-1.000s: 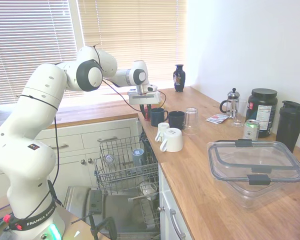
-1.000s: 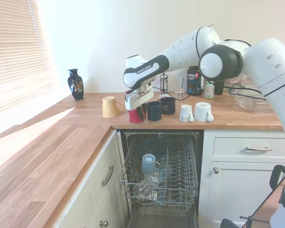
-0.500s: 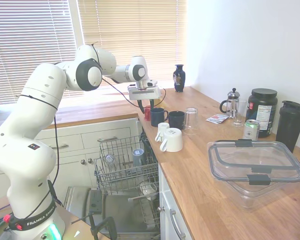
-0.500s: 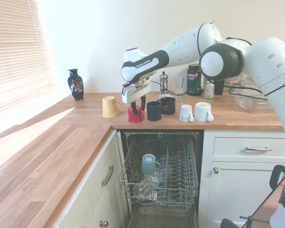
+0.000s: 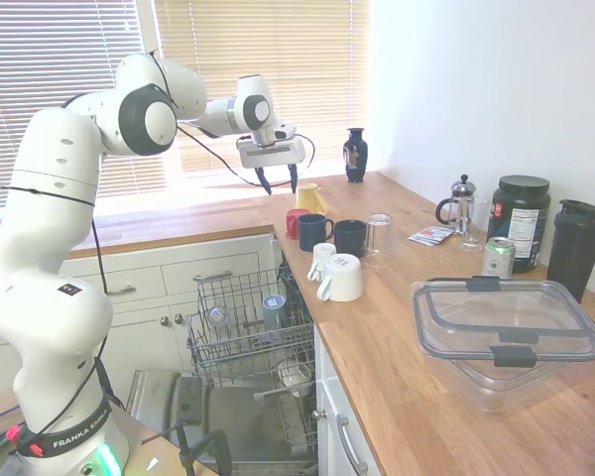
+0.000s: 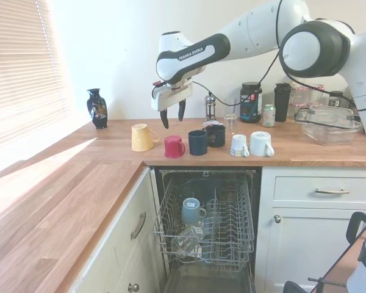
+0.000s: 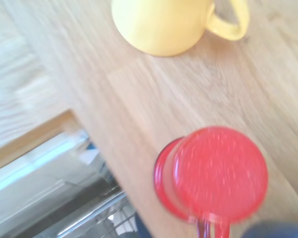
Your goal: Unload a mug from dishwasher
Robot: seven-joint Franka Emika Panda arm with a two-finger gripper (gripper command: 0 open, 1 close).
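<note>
A yellow mug (image 6: 141,137) is lying on the wooden countertop (image 6: 79,183), with two navy mugs (image 6: 197,142) and two white mugs (image 6: 261,143) sitting nearby. A black vase (image 6: 97,108) is standing by the wall.

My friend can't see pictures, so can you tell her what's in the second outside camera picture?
A white robot arm's open gripper hangs empty above a red mug on a wooden counter. The mug stands in a row with a yellow mug, navy mugs and white mugs, above an open dishwasher.
</note>
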